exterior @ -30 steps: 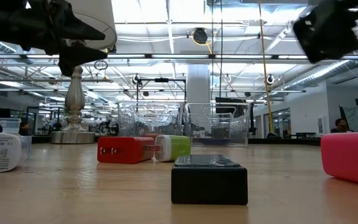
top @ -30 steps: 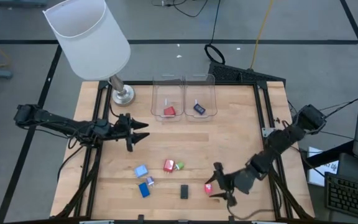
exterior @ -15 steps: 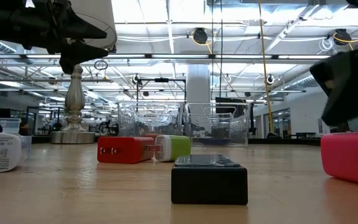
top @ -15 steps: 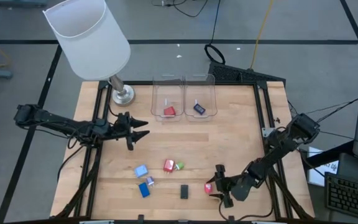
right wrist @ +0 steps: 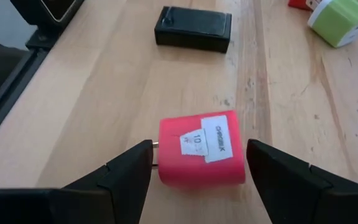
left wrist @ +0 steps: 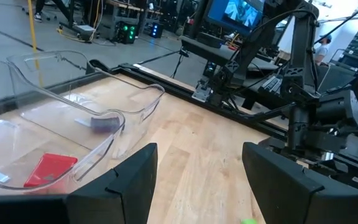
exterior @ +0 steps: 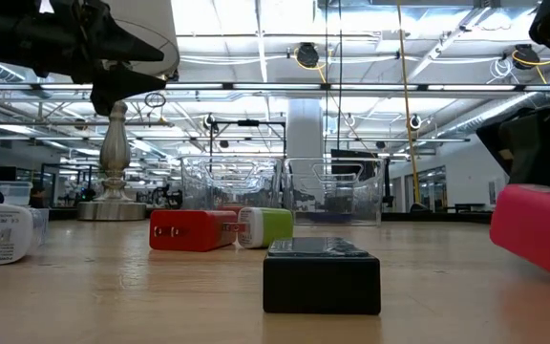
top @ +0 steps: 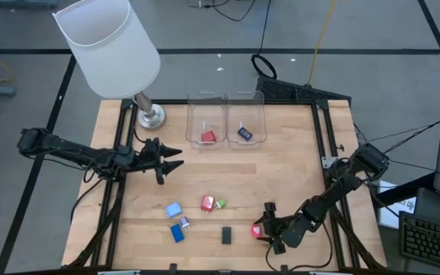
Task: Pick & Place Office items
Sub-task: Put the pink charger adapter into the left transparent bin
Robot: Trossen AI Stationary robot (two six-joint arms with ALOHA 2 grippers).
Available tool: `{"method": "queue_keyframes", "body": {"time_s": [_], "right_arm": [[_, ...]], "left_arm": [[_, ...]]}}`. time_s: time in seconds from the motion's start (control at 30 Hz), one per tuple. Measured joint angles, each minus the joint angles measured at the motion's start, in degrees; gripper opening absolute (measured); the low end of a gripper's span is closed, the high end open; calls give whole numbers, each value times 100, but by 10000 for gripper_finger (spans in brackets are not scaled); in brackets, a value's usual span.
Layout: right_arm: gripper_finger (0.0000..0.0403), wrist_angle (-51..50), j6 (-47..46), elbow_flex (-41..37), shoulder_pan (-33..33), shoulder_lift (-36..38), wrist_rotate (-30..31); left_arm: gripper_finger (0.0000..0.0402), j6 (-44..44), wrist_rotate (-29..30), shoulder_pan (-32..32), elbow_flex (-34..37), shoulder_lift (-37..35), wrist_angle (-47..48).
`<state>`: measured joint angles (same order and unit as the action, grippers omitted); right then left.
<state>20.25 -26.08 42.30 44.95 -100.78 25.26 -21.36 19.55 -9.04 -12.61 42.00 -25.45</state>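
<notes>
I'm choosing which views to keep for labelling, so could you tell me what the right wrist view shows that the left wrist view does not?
Only the right wrist view shows the red piece with its white label, lying between the open right gripper fingers, plus the black piece and green piece. Only the left wrist view shows the two clear bins, a red item inside one, and the open left gripper. Both show the wooden table.

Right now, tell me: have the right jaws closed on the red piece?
No: in the right wrist view the red piece lies on the table between open jaws, untouched.
</notes>
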Motion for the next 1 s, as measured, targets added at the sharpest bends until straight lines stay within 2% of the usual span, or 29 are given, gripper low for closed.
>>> {"method": "queue_keyframes", "body": {"time_s": [0.13,0.47,1.0], "right_arm": [[243,2,15,0,0,-6,-2],[191,15,206,0,0,-4,2],[183,208,590,-4,-118,-4,9]], "left_arm": [[239,-69,-2,0,-1,0,10],[239,-105,-4,0,-1,0,39],[239,-125,0,-2,-1,0,42]]}}
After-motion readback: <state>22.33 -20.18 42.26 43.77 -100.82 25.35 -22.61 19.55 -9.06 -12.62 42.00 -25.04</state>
